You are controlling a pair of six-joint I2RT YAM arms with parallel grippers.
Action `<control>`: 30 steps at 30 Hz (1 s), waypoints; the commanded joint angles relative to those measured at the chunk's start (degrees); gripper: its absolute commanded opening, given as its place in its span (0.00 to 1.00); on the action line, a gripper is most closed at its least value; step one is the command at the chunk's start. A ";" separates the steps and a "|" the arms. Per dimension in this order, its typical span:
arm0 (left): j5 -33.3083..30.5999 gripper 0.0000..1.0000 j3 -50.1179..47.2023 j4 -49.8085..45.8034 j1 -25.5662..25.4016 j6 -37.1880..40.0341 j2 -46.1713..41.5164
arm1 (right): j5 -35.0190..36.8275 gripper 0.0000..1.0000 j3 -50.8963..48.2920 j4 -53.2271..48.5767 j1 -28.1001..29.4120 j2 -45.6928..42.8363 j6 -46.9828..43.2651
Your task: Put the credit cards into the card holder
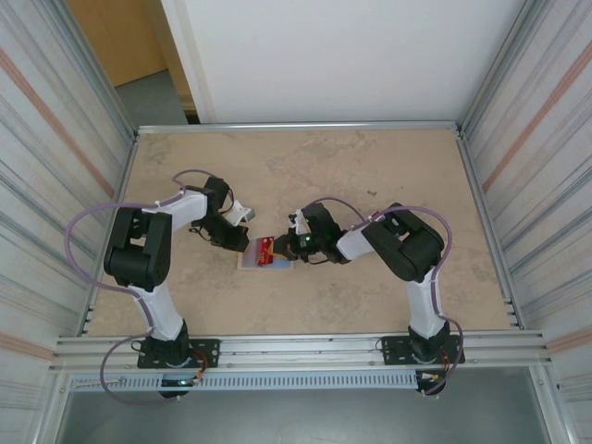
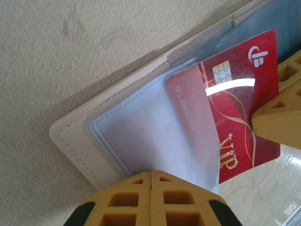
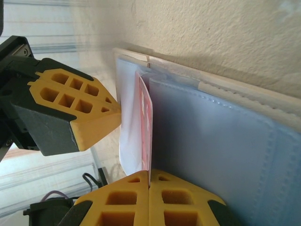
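Flagging jam risk: thin red rectangular credit card (image 2: 235,108) sits half inside clear plastic pocket (image 2: 141,132) of beige fold-over card holder (image 2: 75,141) on tan table (image 2: 70,47). My right tool (image 3: 149,188) pinches its edge; left tool (image 2: 151,188), closed, presses the pocket. Skewed push could buckle it or drag holder.

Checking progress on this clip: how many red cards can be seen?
1. The card lies partly slid under a clear pocket of the open holder, its edge pinched by the right tool. Others may be hidden in pockets.
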 commanded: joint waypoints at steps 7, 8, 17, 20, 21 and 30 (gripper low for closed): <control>-2.40 0.00 -0.98 -0.28 -0.26 1.21 -0.06 | -0.39 0.00 0.35 -2.36 1.30 2.65 1.17; -2.38 0.00 -1.00 -0.23 -0.25 1.20 -0.02 | -0.74 0.00 0.46 -2.65 1.30 2.65 1.04; -3.25 0.00 -0.80 -0.31 -0.08 1.24 -0.19 | -3.24 0.00 0.73 -4.95 1.77 0.82 -0.46; -3.26 0.00 -0.81 -0.23 0.21 1.29 -0.25 | -3.01 0.00 1.67 -6.28 2.38 0.95 -0.85; -3.14 0.00 -0.76 -0.26 0.31 1.24 -0.36 | -2.67 0.00 1.84 -6.58 2.45 1.09 -0.86; -2.76 0.00 -1.78 -0.09 0.37 0.53 -3.19 | 3.10 0.00 2.11 -5.95 2.10 0.37 2.17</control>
